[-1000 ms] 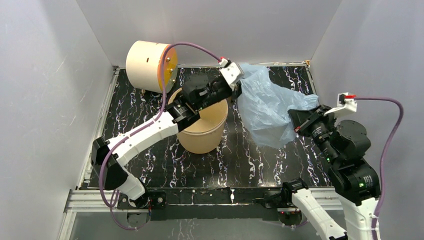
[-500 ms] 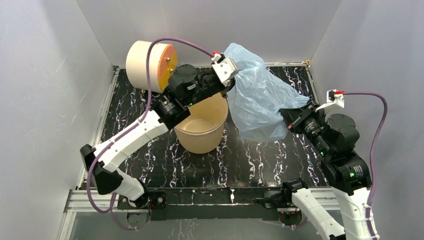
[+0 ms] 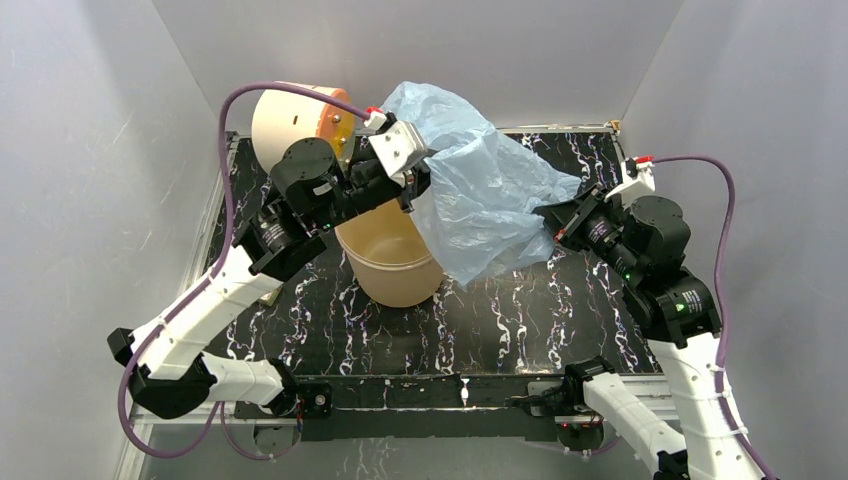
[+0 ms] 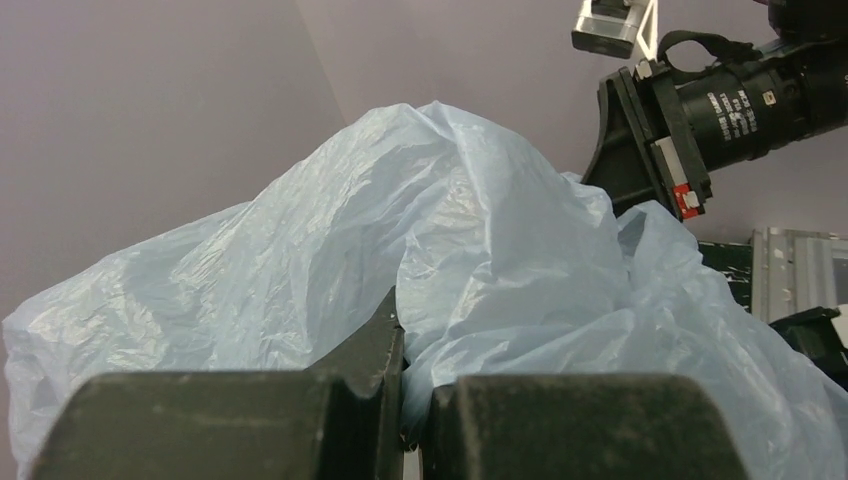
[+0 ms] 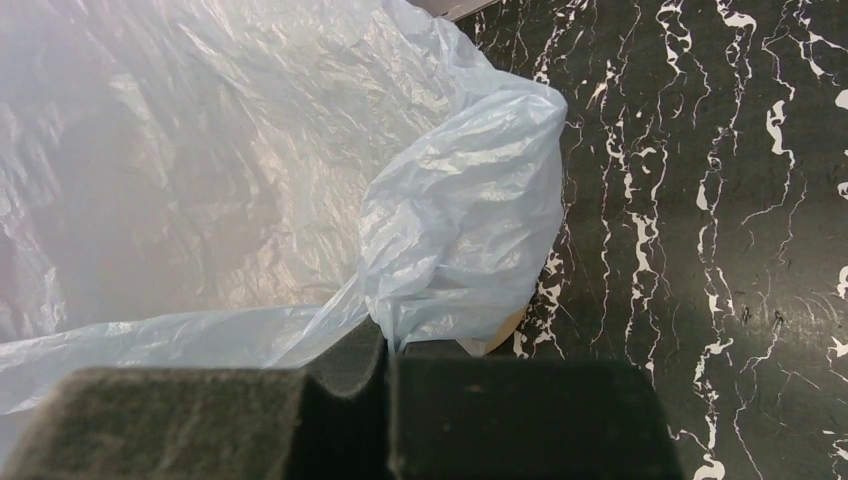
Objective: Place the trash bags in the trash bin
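Observation:
A pale blue translucent trash bag [image 3: 478, 190] hangs stretched in the air between both arms, its lower part drooping just right of the tan trash bin [image 3: 390, 262]. My left gripper [image 3: 418, 183] is shut on the bag's left edge, above the bin's right rim. My right gripper [image 3: 553, 222] is shut on the bag's right edge, further right over the table. The left wrist view shows the bag [image 4: 440, 250] pinched between the jaws of the left gripper [image 4: 410, 420]. In the right wrist view the bag [image 5: 300, 170] bunches at the tips of the right gripper [image 5: 392, 345].
A cream drum with an orange face [image 3: 290, 118] lies on its side at the back left, just behind the left arm. The black marbled table [image 3: 520, 320] is walled by grey panels on three sides.
Both arms have carried the bag up and to the left. Its left edge went from right of the bin to above the bin's right rim. The right gripper followed leftwards.

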You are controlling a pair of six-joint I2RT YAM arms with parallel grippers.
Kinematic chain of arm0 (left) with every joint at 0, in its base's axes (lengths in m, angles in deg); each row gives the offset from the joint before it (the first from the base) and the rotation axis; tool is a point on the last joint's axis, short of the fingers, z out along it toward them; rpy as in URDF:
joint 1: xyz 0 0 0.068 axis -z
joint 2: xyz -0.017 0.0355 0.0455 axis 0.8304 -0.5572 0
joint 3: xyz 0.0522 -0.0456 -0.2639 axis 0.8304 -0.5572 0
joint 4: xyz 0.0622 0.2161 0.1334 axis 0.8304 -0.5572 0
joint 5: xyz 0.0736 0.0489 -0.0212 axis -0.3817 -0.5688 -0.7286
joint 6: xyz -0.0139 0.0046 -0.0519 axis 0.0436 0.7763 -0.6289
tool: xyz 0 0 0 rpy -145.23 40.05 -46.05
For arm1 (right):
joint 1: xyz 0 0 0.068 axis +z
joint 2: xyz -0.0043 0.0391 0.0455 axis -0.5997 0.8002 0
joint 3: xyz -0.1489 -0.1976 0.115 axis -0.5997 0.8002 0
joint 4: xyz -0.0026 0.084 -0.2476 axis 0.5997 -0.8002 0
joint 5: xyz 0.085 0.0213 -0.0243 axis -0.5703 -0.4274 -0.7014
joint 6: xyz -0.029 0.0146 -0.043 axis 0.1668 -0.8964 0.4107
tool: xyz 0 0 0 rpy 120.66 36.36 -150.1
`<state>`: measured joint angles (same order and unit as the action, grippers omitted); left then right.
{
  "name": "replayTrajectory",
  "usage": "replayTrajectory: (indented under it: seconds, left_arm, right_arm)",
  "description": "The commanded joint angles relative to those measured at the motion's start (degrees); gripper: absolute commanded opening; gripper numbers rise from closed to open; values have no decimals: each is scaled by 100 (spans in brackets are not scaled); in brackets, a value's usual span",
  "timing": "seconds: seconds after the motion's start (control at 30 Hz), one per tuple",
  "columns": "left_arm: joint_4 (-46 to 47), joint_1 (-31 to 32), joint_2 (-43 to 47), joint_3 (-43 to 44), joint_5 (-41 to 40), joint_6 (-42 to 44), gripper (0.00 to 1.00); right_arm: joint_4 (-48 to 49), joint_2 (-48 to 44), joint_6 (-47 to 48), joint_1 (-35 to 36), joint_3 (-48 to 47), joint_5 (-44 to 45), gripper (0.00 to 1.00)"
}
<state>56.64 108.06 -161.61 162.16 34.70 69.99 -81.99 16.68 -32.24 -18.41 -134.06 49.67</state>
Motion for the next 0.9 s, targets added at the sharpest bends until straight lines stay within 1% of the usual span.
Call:
replayTrajectory:
  seconds: [0.0,0.2,0.4,0.53,0.67,0.73,0.87]
  left_arm:
    - [-578,20,191,-156,-154,-506,0]
    - [-1354,20,261,-257,-593,-1149,0]
    - [-1994,20,301,-200,-721,-1251,0]
    - [-2357,15,191,-118,-1053,-1267,0]
    - [-2441,-60,108,-196,-1056,-1236,0]
    - [-2421,-268,62,-249,-948,-1258,0]
    - [-2427,-1026,-96,-372,74,-1475,0]
  right_arm:
    - [364,12,25,-7,-52,-107,0]
    - [278,208,252,-9,-225,-45,0]
    - [102,600,545,-7,-594,25,0]
    - [246,700,607,-8,-710,24,0]
    - [283,842,690,-11,-891,-20,0]
    - [262,951,751,-7,-1018,-191,0]
    - [128,1238,876,-7,-1347,-467,0]
